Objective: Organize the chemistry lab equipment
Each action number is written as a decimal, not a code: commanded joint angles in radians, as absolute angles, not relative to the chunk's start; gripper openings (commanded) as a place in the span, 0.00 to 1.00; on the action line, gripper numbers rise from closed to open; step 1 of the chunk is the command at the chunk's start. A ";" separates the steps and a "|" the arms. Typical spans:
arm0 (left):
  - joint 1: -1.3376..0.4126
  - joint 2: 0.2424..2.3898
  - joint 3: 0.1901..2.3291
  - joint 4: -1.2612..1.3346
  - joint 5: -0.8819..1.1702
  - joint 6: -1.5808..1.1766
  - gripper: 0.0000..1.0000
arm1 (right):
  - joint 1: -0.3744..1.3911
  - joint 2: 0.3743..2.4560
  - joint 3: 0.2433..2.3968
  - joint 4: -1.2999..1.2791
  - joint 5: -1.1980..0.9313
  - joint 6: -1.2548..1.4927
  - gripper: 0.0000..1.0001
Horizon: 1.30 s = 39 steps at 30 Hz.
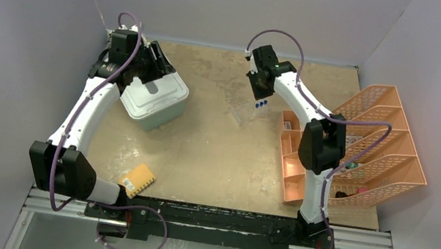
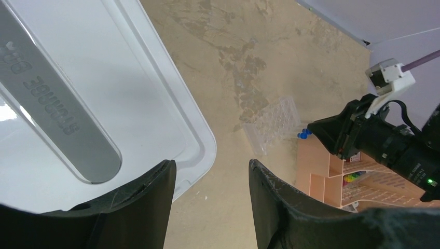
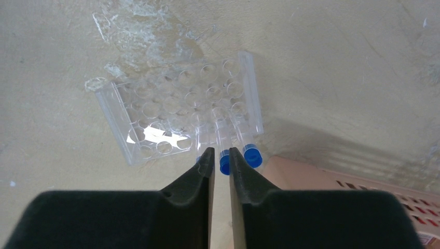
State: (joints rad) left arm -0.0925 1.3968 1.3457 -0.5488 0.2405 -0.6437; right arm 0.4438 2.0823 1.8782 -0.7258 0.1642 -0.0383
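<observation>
One white box (image 2: 155, 78) sits far left, the left gripper (image 2: 211, 164) over its rim, jaws wide and empty; one notebook (image 1: 138, 179) lies near the front. Mid-table, one clear rack (image 3: 155, 104) holds three blue-capped tubes (image 3: 252, 155) along one edge. The right gripper (image 3: 218, 151) is nearly shut above the caps, with none between its fingers; one organiser (image 1: 385, 141) stands far right.

- Blue-capped test tubes (image 3: 252, 155): three, the same count from overhead and from the right wrist.
- Clear tube rack (image 3: 155, 109): one; its wells are too glary to count.
- White lidded storage bin (image 1: 153, 99): one.
- Yellow-orange spiral notebook (image 1: 138, 180): one.
- Peach compartment organiser (image 1: 293, 167): one.
- Peach slatted tiered tray (image 1: 387, 122): one; its contents are too small to count.
</observation>
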 commanded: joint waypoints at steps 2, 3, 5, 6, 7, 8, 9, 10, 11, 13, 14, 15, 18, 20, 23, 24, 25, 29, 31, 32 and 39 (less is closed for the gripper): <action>-0.098 1.317 1.353 -0.541 0.189 -0.622 0.53 | 0.444 1.907 1.872 -0.716 0.196 0.064 0.29; -0.098 1.299 1.347 -0.543 0.173 -0.618 0.53 | 0.443 1.877 1.850 -0.708 0.211 0.080 0.34; -0.099 1.260 1.335 -0.562 0.120 -0.612 0.54 | 0.443 1.804 1.789 -0.680 0.241 0.105 0.38; -0.098 1.238 1.334 -0.583 0.086 -0.608 0.55 | 0.443 1.763 1.756 -0.668 0.259 0.120 0.41; -0.098 1.208 1.328 -0.601 0.052 -0.604 0.56 | 0.443 1.720 1.720 -0.651 0.282 0.141 0.43; -0.098 1.186 1.321 -0.621 0.014 -0.603 0.56 | 0.443 1.672 1.683 -0.639 0.305 0.152 0.44; -0.098 1.157 1.312 -0.636 -0.038 -0.604 0.56 | 0.443 1.627 1.647 -0.626 0.326 0.170 0.45; -0.098 1.126 1.300 -0.651 -0.084 -0.607 0.57 | 0.443 1.577 1.611 -0.615 0.347 0.185 0.48; -0.098 1.093 1.287 -0.665 -0.139 -0.616 0.58 | 0.443 1.526 1.574 -0.605 0.369 0.197 0.50; -0.098 1.022 1.261 -0.683 -0.234 -0.631 0.59 | 0.443 1.414 1.509 -0.589 0.409 0.208 0.51; -0.099 0.985 1.254 -0.694 -0.273 -0.635 0.61 | 0.444 1.366 1.481 -0.586 0.427 0.209 0.53; -0.099 0.952 1.251 -0.708 -0.306 -0.638 0.62 | 0.443 1.323 1.457 -0.583 0.440 0.208 0.58; -0.099 0.858 1.243 -0.739 -0.384 -0.644 0.67 | 0.444 1.205 1.417 -0.575 0.470 0.166 0.77; -0.098 0.807 1.252 -0.778 -0.436 -0.643 0.70 | 0.443 1.144 1.416 -0.602 0.480 0.155 0.87; -0.099 0.763 1.301 -0.884 -0.517 -0.651 0.71 | 0.443 1.074 1.439 -0.663 0.505 0.159 0.99; -0.099 0.757 1.326 -0.915 -0.524 -0.642 0.72 | 0.444 1.055 1.449 -0.686 0.523 0.165 0.99; -0.098 0.755 1.351 -0.943 -0.528 -0.634 0.73 | 0.444 1.038 1.458 -0.707 0.542 0.176 0.99; -0.099 0.742 1.438 -1.006 -0.529 -0.621 0.74 | 0.443 0.955 1.458 -0.726 0.586 0.209 0.99; -0.097 0.730 1.457 -1.017 -0.526 -0.621 0.75 | 0.444 0.910 1.455 -0.727 0.606 0.222 0.99; -0.098 0.722 1.464 -1.020 -0.523 -0.622 0.76 | 0.443 0.897 1.455 -0.729 0.614 0.219 0.99; -0.098 0.683 1.501 -1.046 -0.517 -0.630 0.78 | 0.445 0.866 1.489 -0.765 0.632 0.201 0.99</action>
State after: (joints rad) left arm -0.0933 0.6991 1.4612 -1.0283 -0.5037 -0.6353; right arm 0.4438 0.8738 1.4498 -0.7616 0.5949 0.1986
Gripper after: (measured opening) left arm 0.773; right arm 0.987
